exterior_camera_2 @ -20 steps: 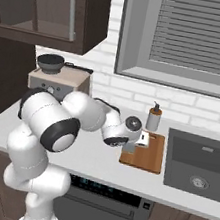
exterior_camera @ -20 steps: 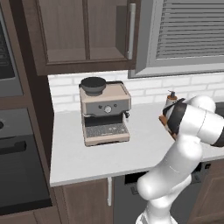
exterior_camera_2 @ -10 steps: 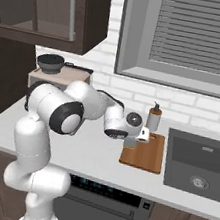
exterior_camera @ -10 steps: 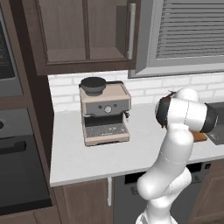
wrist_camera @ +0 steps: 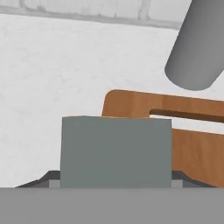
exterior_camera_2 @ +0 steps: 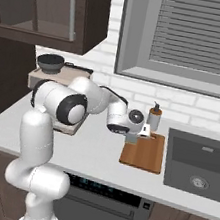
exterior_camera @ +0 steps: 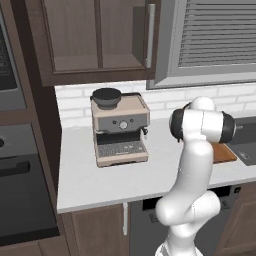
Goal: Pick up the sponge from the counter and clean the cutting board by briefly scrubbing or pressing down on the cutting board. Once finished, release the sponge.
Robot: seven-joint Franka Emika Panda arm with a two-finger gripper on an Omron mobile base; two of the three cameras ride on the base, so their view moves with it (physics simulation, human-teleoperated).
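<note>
The arm reaches out across the counter from the robot's body, and the gripper hangs at the far left corner of the cutting board, just above it. In the hand view the sponge sits right up against the camera, its grey-green face turned toward the lens and a thin yellow line showing along its top edge; it is clamped between the fingers, whose tips peek out at both lower corners of the block, so the claw is clenched on the sponge. Behind the sponge the cutting board spreads off to the right, reddish-brown, with a dark slot of a handle cut near its far end, and the sponge overlaps its rounded corner. A grey bottle looms at the upper right of the hand view; from the right base view that same soap bottle stands upright at the back of the board, by the white brick wall. To the right of the board lies the dark sink, sunk into the worktop. Over on the left, the coffee machine sits well apart from the board, with a dark bowl on top. From the left base view the arm's elbow covers most of the cutting board, leaving just a brown strip showing beside the sink.
</note>
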